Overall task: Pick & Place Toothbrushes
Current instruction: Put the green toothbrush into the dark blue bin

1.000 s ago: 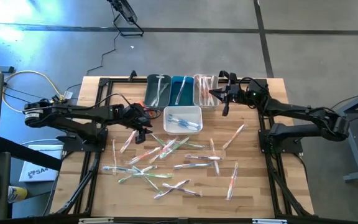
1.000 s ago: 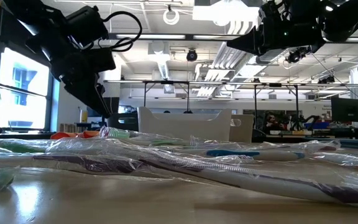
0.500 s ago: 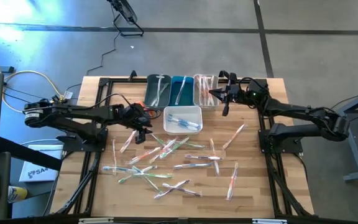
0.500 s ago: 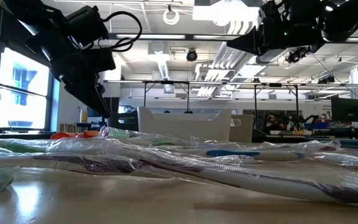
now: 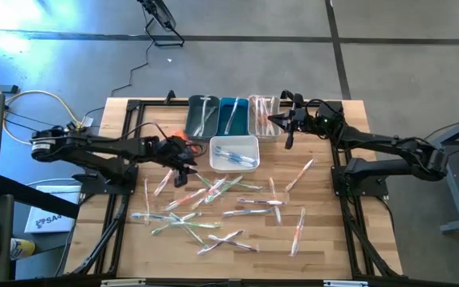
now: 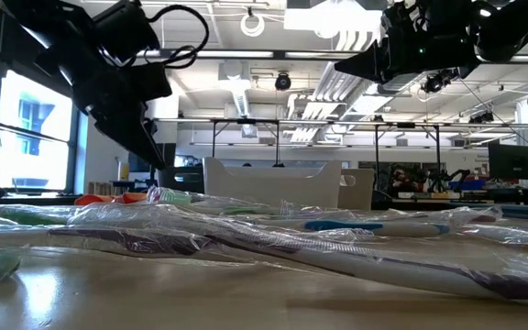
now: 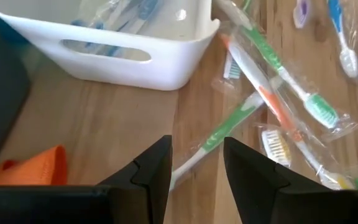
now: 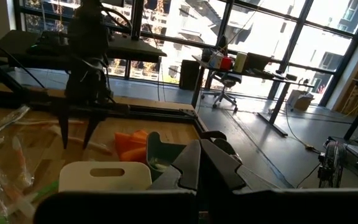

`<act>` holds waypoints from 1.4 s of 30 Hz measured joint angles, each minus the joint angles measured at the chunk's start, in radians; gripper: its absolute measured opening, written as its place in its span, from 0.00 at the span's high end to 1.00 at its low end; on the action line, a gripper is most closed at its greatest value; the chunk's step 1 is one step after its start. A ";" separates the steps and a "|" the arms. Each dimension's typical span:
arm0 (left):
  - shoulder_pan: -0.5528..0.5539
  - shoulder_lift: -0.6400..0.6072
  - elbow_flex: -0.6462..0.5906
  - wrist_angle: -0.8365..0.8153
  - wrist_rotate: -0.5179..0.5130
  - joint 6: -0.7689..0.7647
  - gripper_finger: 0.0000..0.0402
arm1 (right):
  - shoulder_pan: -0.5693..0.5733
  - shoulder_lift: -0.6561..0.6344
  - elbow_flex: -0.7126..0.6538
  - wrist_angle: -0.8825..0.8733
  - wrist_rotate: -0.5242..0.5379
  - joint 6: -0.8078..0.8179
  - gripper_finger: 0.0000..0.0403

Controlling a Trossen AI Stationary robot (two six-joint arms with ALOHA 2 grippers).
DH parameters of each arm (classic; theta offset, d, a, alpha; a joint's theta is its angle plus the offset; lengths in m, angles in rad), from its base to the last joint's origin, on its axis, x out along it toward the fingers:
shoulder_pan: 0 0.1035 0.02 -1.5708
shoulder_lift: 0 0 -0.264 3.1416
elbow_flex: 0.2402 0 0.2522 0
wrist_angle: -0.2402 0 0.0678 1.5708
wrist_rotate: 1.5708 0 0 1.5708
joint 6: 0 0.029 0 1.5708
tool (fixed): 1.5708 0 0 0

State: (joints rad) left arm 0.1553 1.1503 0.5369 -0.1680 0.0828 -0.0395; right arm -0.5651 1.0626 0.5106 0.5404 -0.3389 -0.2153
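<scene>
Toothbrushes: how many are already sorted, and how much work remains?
Some toothbrushes already lie in the white bin and the three bins behind it. The left gripper, jaws open and empty, hangs over the pile's edge. The right gripper waits shut by the bins. Many loose toothbrushes remain on the table.

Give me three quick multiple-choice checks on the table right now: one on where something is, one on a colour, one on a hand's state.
1. Where is the white bin?
A. in front of the row of three bins, nearer the loose toothbrushes
B. at the table's far left corner
C. on the floor

2. What colour is the folded cloth by the left hand?
A. blue
B. orange
C. black

3. How does the right hand stand?
A. open over the loose toothbrushes
B. shut on a toothbrush
C. shut and empty, up by the row of bins

Answers: 1 A, the high view shows it just below the row. 2 B, orange shows in the high and left wrist views. 3 C, its fingers meet with nothing between in the right wrist view.
</scene>
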 joint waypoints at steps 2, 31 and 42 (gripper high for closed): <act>-0.020 0.005 0.000 0.001 -0.033 0.002 0.65 | 0.000 0.000 0.000 0.000 0.000 0.000 0.99; -0.044 0.312 0.002 0.134 0.007 0.017 0.65 | 0.000 0.000 0.000 0.001 0.000 0.000 0.99; -0.044 0.312 0.002 0.113 0.047 0.017 0.70 | 0.000 0.000 0.000 -0.001 0.000 0.000 0.99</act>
State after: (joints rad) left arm 0.1112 1.4624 0.5386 -0.0553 0.1303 -0.0227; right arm -0.5648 1.0626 0.5106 0.5396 -0.3386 -0.2157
